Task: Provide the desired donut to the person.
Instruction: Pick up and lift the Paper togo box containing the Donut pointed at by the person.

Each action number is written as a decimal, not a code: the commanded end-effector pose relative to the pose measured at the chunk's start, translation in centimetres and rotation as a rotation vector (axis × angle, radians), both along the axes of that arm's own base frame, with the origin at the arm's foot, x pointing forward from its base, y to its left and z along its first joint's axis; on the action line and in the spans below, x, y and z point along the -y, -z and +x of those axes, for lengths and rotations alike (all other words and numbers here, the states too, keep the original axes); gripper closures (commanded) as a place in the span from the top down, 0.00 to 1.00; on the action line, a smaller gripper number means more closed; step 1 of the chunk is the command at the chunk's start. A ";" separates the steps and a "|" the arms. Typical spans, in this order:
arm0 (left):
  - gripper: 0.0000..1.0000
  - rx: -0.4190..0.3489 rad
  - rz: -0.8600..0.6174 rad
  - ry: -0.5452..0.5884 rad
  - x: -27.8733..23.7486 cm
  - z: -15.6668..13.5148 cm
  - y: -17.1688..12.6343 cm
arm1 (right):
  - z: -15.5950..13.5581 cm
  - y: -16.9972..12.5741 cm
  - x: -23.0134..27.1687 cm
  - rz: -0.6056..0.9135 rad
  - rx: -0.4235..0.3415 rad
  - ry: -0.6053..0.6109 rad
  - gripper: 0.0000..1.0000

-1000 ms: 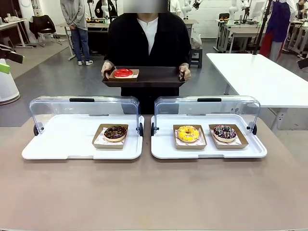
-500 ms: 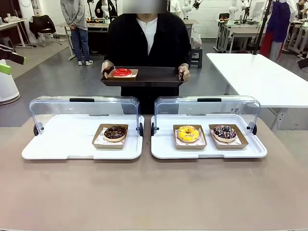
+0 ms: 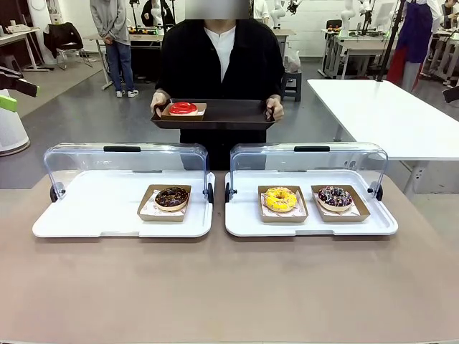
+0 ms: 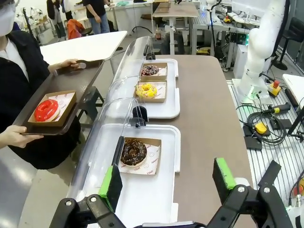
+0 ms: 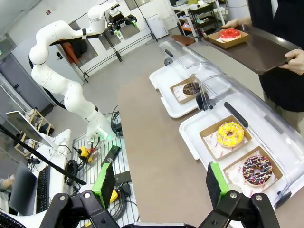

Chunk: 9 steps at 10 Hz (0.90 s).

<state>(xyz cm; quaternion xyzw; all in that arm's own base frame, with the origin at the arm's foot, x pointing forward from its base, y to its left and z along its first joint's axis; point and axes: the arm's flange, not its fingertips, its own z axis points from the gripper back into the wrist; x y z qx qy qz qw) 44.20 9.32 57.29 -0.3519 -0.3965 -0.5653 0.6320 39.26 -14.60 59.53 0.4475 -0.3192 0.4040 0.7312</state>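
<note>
Red donut [image 3: 182,107] higher, beyond left gripper [image 4: 167,178]

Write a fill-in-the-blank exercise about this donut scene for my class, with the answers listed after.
The person holds a dark tray carrying a ____ donut. The chocolate donut sits alone in the ____ display case. The right display case holds ____ donuts. The left gripper and right gripper are both ____.
Answers: red, left, two, open.

Workshop room: grey floor [image 3: 72,125]; white table [image 3: 380,115] at right; chair [image 3: 66,39] draped with dark jacket, far left; workbenches [image 3: 351,46] behind.
</note>
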 end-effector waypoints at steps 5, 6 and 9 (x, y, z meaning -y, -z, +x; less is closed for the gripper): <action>1.00 0.005 -0.006 -0.005 -0.1 -0.1 -0.1 | 0.1 0.0 -0.1 0.009 0.006 -0.003 1.00; 1.00 0.005 -0.006 -0.005 -0.1 -0.1 -0.1 | 0.1 0.0 -0.1 0.009 0.006 -0.003 1.00; 1.00 0.005 -0.006 -0.005 -0.1 -0.1 -0.1 | 0.1 0.0 -0.1 0.009 0.006 -0.003 1.00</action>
